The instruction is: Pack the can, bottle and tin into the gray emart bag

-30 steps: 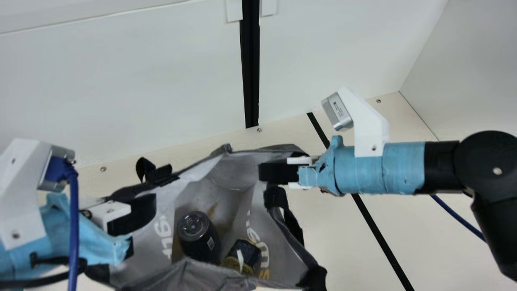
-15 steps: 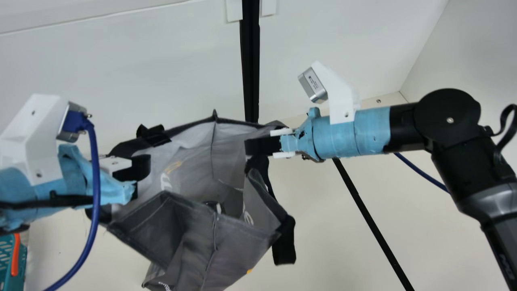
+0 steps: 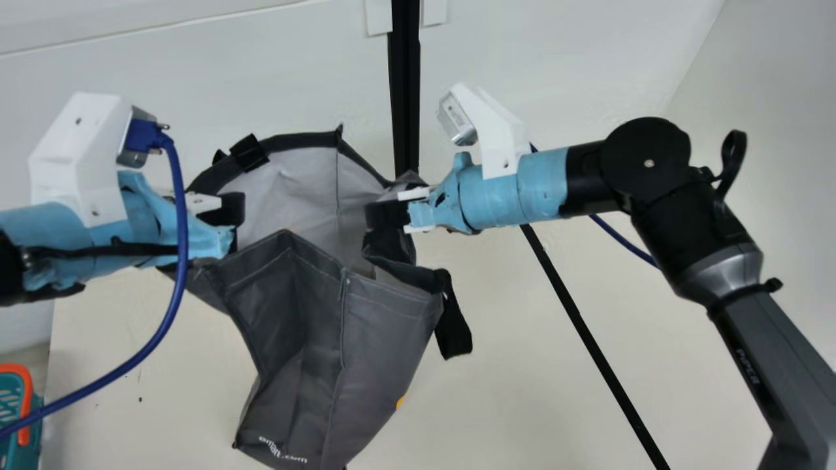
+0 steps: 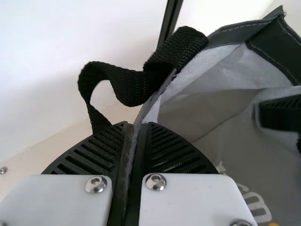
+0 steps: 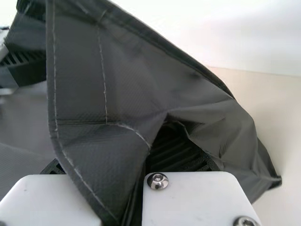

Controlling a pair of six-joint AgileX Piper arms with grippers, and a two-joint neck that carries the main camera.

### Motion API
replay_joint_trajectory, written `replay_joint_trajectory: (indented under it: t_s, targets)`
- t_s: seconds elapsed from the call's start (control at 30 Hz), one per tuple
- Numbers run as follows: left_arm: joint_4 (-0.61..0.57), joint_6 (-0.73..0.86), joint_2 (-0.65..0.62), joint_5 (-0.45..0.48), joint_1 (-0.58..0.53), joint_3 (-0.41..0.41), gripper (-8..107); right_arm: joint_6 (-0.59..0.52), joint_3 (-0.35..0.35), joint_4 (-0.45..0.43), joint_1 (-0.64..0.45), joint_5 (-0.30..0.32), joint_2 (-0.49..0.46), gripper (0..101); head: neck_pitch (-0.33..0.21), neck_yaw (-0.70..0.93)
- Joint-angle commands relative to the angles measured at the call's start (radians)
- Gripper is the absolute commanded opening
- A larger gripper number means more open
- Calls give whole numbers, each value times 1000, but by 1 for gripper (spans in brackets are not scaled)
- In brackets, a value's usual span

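In the main view, slung between both arms: gray emart bag (image 3: 385, 326), apparently raised clear of the table (image 3: 522, 372), mouth spread wide at the top, front wall creased inward and body drooping toward the view's bottom. Long axis running from mouth down to base, slanting a little to the left there. Contents impossible to make out behind that front wall. Black strap (image 4: 176, 49) looped over the rim just beside the left end effector (image 4: 137, 127), fingers closed with only a thin thickness of fabric pinched between. At the opposite side of the mouth, right end effector (image 3: 369, 215) likewise clamped on a fold of the bag's wall, with gray cloth draped over the fingers in the right wrist view. No nearer arm to choose: both touching the rim, with most of the bag below and between. Judged to be at the lifting or settling stage, perhaps with packing done. Best to raise or lower both sides together, keeping the mouth upright; otherwise likely to tip the load or drag a corner free. Farther off, at the view's lower left, teal basket (image 3: 9, 408).
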Motion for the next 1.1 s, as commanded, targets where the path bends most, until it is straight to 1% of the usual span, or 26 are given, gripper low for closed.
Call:
replay_joint_trajectory:
  t_s: [0.0,0.2,0.37,1.07]
  targets:
    - [14,-7,15,0,-6,-26,10,-10,1,-11,6,-11,6,0,-23,-1]
    - [53,-33,46,-7,-25,-64,10,-34,5,-19,15,-45,16,0,-23,-1]
    - [78,-56,60,-22,-43,-75,10,-40,14,-26,13,-65,18,0,-23,-1]
    - [86,-64,64,-29,-51,-76,10,-39,13,-24,14,-66,19,0,-23,-1]
